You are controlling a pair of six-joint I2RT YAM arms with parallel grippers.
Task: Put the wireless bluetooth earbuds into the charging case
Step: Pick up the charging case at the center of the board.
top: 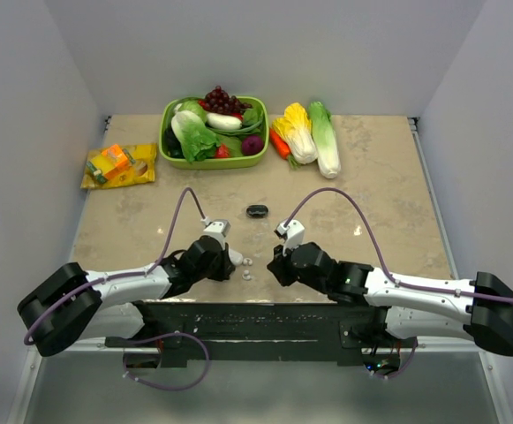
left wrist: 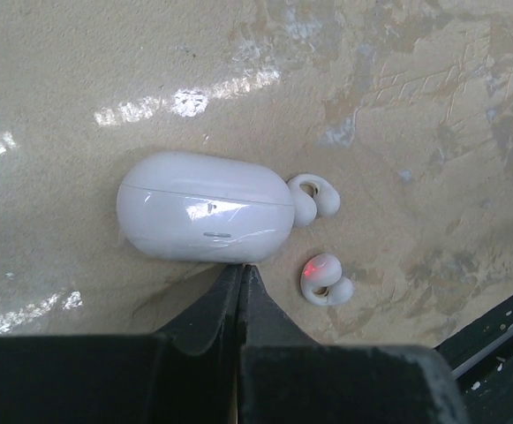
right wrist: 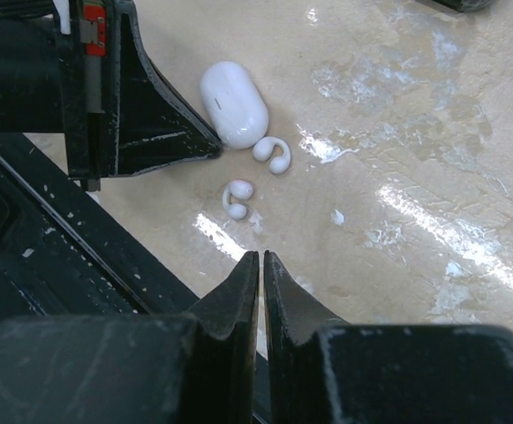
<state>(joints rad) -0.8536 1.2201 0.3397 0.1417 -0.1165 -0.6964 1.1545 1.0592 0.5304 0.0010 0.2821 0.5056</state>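
Note:
A closed white charging case point(left wrist: 205, 218) lies on the table, with two white earbuds beside it. One earbud point(left wrist: 313, 196) touches the case's right end. The other point(left wrist: 325, 279) lies apart and shows a red light. My left gripper point(left wrist: 240, 267) is shut and empty, its tips against the case's near side. My right gripper point(right wrist: 261, 256) is shut and empty, a short way from the case point(right wrist: 233, 103) and the earbuds point(right wrist: 274, 153) point(right wrist: 237, 198). In the top view both grippers, left point(top: 233, 260) and right point(top: 273, 266), flank the buds point(top: 247, 276). No black buds show.
A small black oval case point(top: 257, 210) lies further out at the table's middle. A green basket of vegetables point(top: 214, 161), loose cabbages and a carrot point(top: 309, 134), and a yellow snack pack point(top: 119, 165) sit at the back. The black mounting rail point(top: 238, 318) runs along the table's near edge.

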